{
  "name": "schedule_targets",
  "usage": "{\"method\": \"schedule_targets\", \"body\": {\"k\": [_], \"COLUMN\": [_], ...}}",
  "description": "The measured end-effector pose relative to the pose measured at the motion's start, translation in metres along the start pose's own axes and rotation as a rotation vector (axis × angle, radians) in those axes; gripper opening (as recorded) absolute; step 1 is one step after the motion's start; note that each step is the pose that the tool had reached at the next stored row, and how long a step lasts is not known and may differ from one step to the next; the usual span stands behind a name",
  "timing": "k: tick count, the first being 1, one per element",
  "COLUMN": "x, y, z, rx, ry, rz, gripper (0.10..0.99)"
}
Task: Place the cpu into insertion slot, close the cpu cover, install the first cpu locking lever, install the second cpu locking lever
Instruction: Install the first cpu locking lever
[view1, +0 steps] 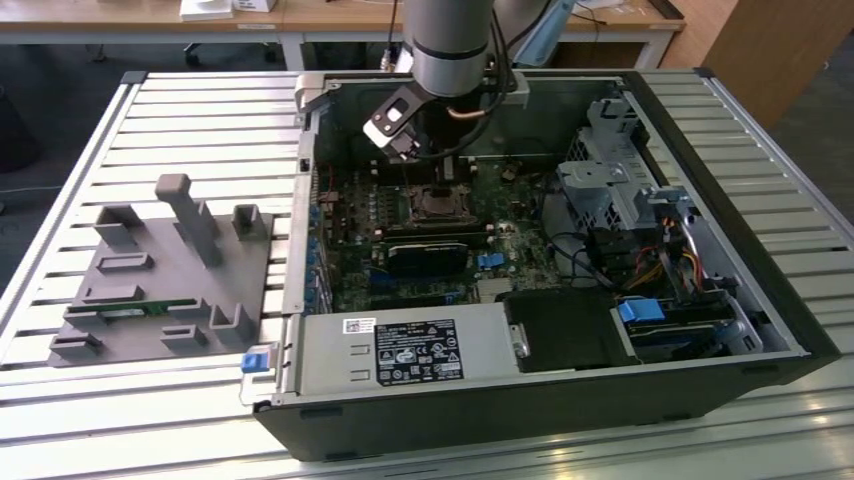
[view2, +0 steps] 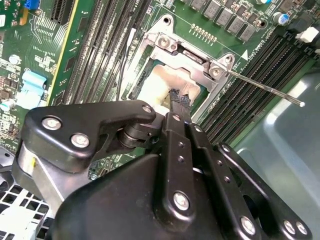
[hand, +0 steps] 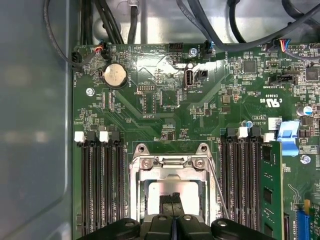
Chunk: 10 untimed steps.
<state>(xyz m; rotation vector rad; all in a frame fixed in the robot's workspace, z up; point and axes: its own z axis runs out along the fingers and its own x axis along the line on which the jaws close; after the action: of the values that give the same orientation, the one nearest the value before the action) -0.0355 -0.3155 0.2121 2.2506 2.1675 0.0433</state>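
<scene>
My gripper (view2: 180, 99) (hand: 173, 199) reaches down inside the open computer case (view1: 747, 250), its two black fingers pressed together and shut on nothing. Their tips stand over the cpu (view2: 159, 84) (hand: 167, 190), whose pale metal top lies in the insertion slot (view1: 434, 205). I cannot tell whether the tips touch the chip. The silvery cpu cover (view2: 192, 54) (hand: 172, 162) lies down flat around the chip. A thin locking lever (view2: 265, 90) (hand: 216, 187) sticks out beside the socket, unlatched. In the exterior view the gripper (view1: 441, 180) hangs from the arm above the socket.
Black memory slots (hand: 100, 185) (hand: 242, 185) flank the socket on both sides. A power supply (view1: 400, 350) and a drive cage (view1: 614, 190) crowd the case. Cables (hand: 240, 30) run along the case wall. A grey fixture block (view1: 160, 270) sits on the slatted table at the exterior view's left.
</scene>
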Motion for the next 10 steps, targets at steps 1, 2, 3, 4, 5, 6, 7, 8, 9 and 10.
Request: {"method": "schedule_targets", "body": {"k": [1, 2, 3, 4, 5, 6, 7, 8, 9, 10], "x": [0.0, 0.0, 0.0, 0.0, 0.0, 0.0001, 0.0, 0.0, 0.0, 0.0], "y": [0.0, 0.0, 0.0, 0.0001, 0.0001, 0.0001, 0.0001, 0.0001, 0.0001, 0.0001], "z": [-0.0004, -0.0008, -0.0013, -0.0018, -0.0021, -0.0023, -0.0026, -0.0029, -0.003, -0.0032], "rx": [0.0, 0.0, 0.0, 0.0, 0.0, 0.0, 0.0, 0.0, 0.0, 0.0], "ry": [0.0, -0.0001, 0.0, 0.0, 0.0001, 0.0002, 0.0, 0.0, 0.0001, 0.0001], "rz": [0.0, 0.0, 0.0, 0.0, 0.0, 0.0, 0.0, 0.0, 0.0, 0.0], "gripper": [0.106, 0.106, 0.106, 0.106, 0.106, 0.106, 0.106, 0.106, 0.106, 0.106]}}
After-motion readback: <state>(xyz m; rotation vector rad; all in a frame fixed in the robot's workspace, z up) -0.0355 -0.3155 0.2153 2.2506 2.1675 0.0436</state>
